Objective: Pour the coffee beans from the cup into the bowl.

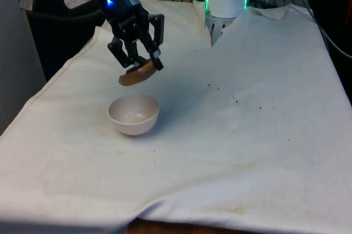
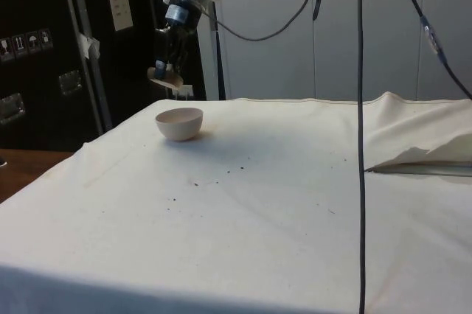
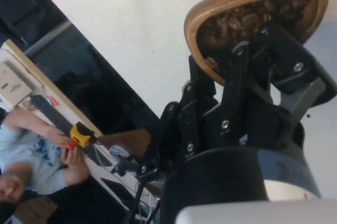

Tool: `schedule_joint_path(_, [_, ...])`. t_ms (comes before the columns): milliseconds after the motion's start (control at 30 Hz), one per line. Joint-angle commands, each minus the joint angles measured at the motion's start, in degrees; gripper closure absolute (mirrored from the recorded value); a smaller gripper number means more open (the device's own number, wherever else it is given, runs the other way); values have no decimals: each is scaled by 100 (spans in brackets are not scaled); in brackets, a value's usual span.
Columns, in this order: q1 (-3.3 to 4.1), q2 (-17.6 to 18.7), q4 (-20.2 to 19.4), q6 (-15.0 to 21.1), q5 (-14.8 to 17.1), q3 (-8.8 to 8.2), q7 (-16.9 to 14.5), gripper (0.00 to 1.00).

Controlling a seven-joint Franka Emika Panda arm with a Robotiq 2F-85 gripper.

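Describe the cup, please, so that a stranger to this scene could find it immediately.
On the white cloth stands a pale bowl. Just above it, the black pincer holds the cup tilted. It is the brown item, and coffee beans are inside.

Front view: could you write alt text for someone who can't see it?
A black gripper holds a brown cup tilted just above a white bowl, which sits on the white cloth. A few dark specks dot the cloth toward the front view's right.
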Motion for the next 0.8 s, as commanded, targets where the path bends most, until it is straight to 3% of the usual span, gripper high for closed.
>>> schedule_joint_path(0, [-29,17,11,-46,74,6,40,97])
schedule_joint_path(200, [-6,34,0,-52,269,-52,11,97])
schedule_joint_path(233, [-34,40,6,-92,332,-46,57,97])
schedule_joint_path(433, [-11,63,-6,-132,539,-109,34,97])
schedule_joint_path(767, [-40,103,-29,-178,928,-126,120,97])
